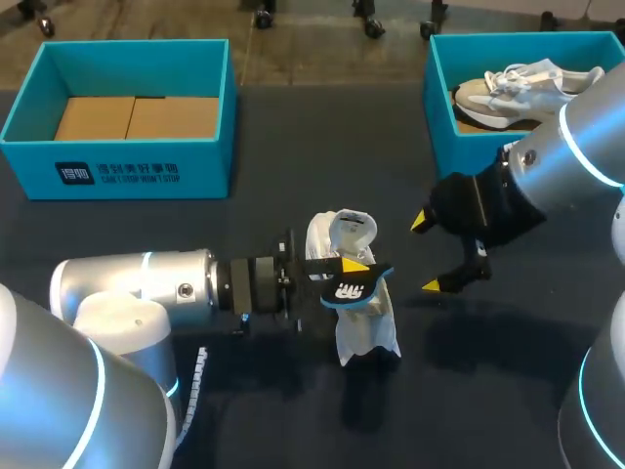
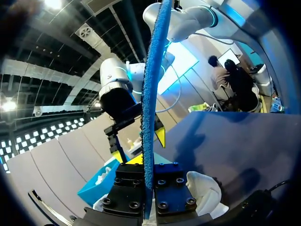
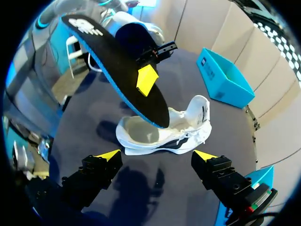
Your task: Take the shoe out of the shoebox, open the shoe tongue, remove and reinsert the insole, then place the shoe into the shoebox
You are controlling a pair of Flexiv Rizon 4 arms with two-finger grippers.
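Observation:
A white shoe (image 1: 363, 327) lies on the dark table near the middle, and shows ahead of my right gripper's tips (image 3: 164, 134). My left gripper (image 1: 344, 266) is shut on the black, blue-edged insole (image 1: 354, 287) and holds it just over the shoe. The left wrist view shows the insole (image 2: 151, 94) edge-on between that gripper's (image 2: 148, 181) fingers. In the right wrist view the insole (image 3: 117, 66) slants down, its lower end by the shoe's opening. My right gripper (image 1: 426, 254) (image 3: 156, 157) stands open and empty to the right of the shoe.
An empty teal shoebox (image 1: 146, 161) stands at the back left, also seen as the teal shoebox (image 3: 225, 80) beyond the shoe. A second teal box (image 1: 439, 107) at the back right holds another pale shoe (image 1: 522, 86).

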